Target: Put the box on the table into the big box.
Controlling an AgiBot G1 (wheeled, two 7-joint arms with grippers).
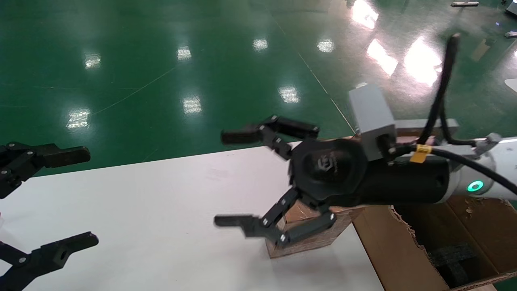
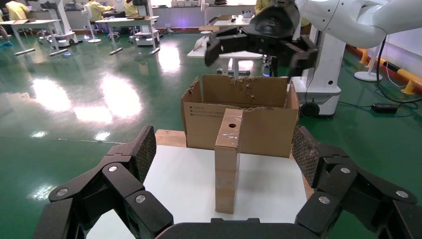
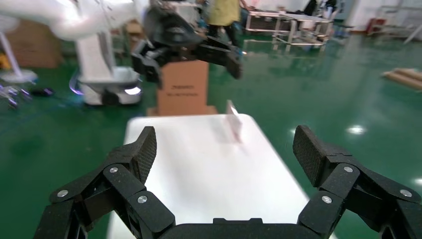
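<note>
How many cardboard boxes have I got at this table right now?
2. The box stands on edge on the table, under the open right gripper. The big box sits just past the table's end. Others may be hidden.

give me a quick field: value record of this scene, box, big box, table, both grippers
box: small brown box standing on edge on the table, round hole near its top, ungripped
big box: torn open carton just past the table's end, behind the box
table: white top
right gripper: open, above the table over the box
left gripper: open, at the table's other end, facing the box
</note>
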